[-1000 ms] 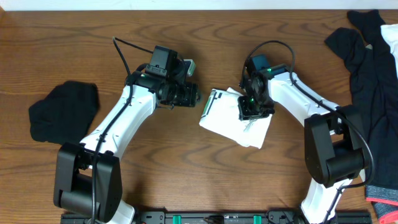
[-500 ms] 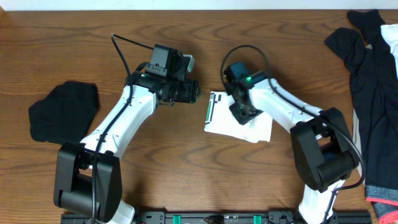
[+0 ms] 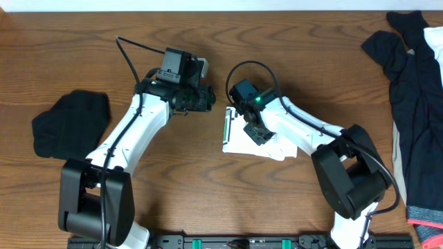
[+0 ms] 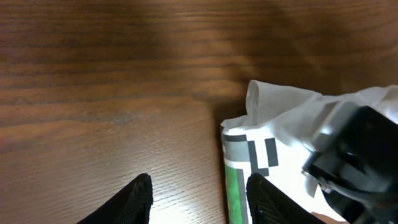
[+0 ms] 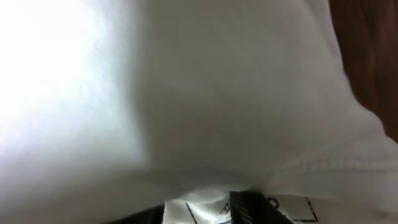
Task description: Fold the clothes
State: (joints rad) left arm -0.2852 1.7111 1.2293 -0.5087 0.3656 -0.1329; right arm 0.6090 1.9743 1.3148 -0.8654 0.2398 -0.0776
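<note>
Leftward is where the right fingers (image 3: 254, 131) have gone over the last second, edging slightly across the folded T-shirt (image 3: 239, 142) and turning, while the bundle has stayed in about the same place. The left fingers (image 3: 210, 100) have drifted slightly up and to the left.

At the right fingers the wrist view is filled with white cloth pressed close. Whether they pinch a layer or only bear down on it cannot be told. They sit over the shirt's middle.

The left fingers stand partly apart with nothing between them, hovering just off the shirt's left end. From them, the shirt lies ahead and a little to the right, its green-and-black print (image 4: 235, 180) running along the near edge.

The folded bundle's long axis runs left to right across the surface (image 3: 104, 41), dipping slightly toward the right. The left arm looks best placed to take the print edge, while the right is already on the cloth.

Farther out, a black garment (image 3: 69, 124) lies well apart at the left, and a pile of clothes (image 3: 415, 90) waits at the far right.
</note>
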